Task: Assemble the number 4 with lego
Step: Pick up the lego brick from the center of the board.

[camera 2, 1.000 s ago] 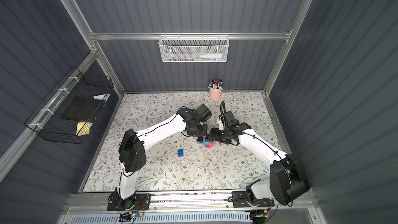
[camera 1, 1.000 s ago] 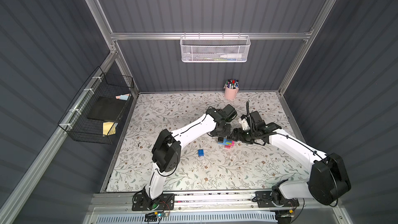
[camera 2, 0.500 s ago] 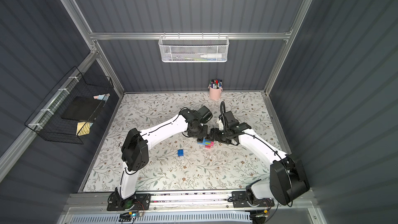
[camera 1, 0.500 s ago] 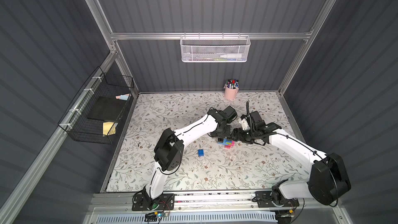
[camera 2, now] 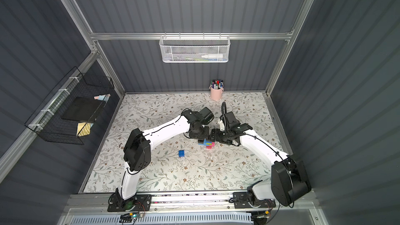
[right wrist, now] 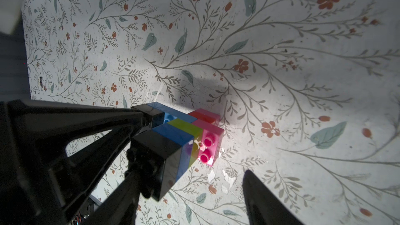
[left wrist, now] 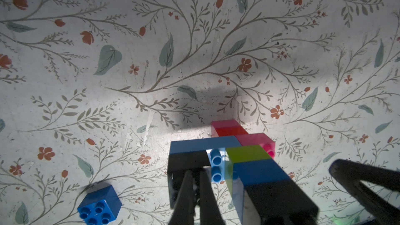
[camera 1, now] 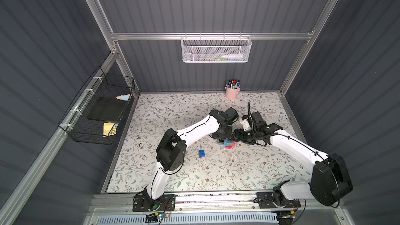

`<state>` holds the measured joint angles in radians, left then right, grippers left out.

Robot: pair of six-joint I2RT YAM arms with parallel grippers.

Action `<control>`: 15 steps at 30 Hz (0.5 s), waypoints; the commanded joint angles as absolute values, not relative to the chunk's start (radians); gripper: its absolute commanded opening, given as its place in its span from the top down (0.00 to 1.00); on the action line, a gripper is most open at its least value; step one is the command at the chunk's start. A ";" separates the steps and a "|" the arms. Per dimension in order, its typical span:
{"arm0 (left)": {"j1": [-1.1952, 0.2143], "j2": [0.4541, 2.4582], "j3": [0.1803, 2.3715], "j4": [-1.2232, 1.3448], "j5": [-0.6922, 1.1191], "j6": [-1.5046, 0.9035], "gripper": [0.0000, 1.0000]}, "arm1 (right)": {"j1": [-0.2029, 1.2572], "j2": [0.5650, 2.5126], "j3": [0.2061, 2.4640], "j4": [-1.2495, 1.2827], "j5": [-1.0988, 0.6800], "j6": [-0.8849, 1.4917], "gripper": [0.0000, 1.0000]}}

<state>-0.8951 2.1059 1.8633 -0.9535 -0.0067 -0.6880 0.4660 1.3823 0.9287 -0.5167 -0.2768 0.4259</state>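
On the floral mat [camera 1: 173, 113] the number 4 [camera 1: 226, 142] lay near the middle, with both grippers nose to nose over it. We saw the left gripper [left wrist: 195, 172] pinched fully together, its tips at the black brick [left wrist: 186, 163] on the figure's short arm; the right gripper [right wrist: 190, 169] stood wide, the figure's stem between its jaws with a clear gap on one side, gripping nothing. We judged the figure light and stiff, its smooth plastic sides slippery and its stud joints liable to pop if levered; the safest hold looked to be across the flat sides of the stem, near the lime green brick [right wrist: 184, 126], not at either end. A loose dark blue brick [camera 1: 202, 153] sat well apart on the mat. In both top views the grippers covered the figure's far edge; we could not tell whether the left tips nipped the black brick's wall or merely pressed against it, nor whether every joint was fully seated.
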 commanded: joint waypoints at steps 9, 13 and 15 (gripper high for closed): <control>-0.901 2.063 1.902 -0.983 -0.012 -0.670 0.76 | 0.465 1.410 0.880 -0.636 -0.220 0.409 0.27; -0.901 2.026 1.910 -0.991 -0.038 -0.663 0.64 | 0.463 1.410 0.881 -0.640 -0.218 0.408 0.27; -0.901 2.003 1.908 -1.000 -0.063 -0.654 0.58 | 0.464 1.410 0.881 -0.640 -0.216 0.408 0.26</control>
